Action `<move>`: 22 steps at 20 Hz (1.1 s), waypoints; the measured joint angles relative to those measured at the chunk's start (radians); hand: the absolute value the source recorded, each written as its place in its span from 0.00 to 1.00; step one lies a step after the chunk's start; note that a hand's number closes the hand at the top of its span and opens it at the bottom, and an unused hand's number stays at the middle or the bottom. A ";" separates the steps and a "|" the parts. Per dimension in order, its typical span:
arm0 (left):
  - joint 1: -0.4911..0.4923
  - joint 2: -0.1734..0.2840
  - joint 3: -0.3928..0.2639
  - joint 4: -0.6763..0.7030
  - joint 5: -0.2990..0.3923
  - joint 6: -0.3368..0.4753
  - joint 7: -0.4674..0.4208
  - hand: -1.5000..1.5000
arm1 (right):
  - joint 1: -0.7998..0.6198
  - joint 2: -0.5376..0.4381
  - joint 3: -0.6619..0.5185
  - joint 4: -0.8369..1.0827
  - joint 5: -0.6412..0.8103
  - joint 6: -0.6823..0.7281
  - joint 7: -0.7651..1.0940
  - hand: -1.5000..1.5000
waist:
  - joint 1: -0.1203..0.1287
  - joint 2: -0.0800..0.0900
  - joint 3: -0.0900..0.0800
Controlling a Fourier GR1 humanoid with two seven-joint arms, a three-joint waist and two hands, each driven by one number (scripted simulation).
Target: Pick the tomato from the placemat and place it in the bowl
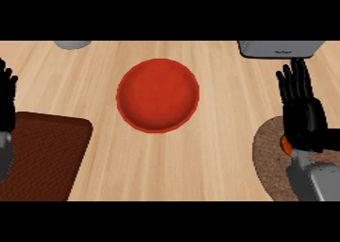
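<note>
The red bowl (157, 96) sits in the middle of the wooden counter. A round woven placemat (267, 150) lies at the lower right. On it, only a small orange-red sliver of the tomato (286, 146) shows, beside the wrist of my right hand (303, 113). That hand hovers over the placemat's inner side with its fingers straight, pointing away from me, and it hides most of the tomato. My left hand (1, 97) rests open at the left edge, fingers up, well away from the bowl.
A dark brown rectangular mat (46, 156) lies at the lower left, under my left forearm. A grey appliance (281, 48) stands at the far right and a grey rounded object (73, 44) at the far left.
</note>
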 measured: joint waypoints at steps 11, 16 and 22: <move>0.051 -0.025 -0.136 -0.080 0.085 -0.309 0.019 0.50 | 0.183 -0.208 -0.119 0.144 0.124 0.164 -0.339 0.00 | -0.025 -0.002 -0.001; 0.067 -0.026 -0.148 -0.092 0.107 -0.387 0.021 0.50 | 0.286 -0.166 -0.129 0.223 0.194 0.168 -0.686 0.00 | -0.018 -0.004 0.002; 0.080 -0.040 -0.145 -0.108 0.101 -0.412 0.038 0.50 | 0.406 -0.203 -0.157 0.093 0.304 0.057 -0.668 0.00 | -0.021 -0.007 0.000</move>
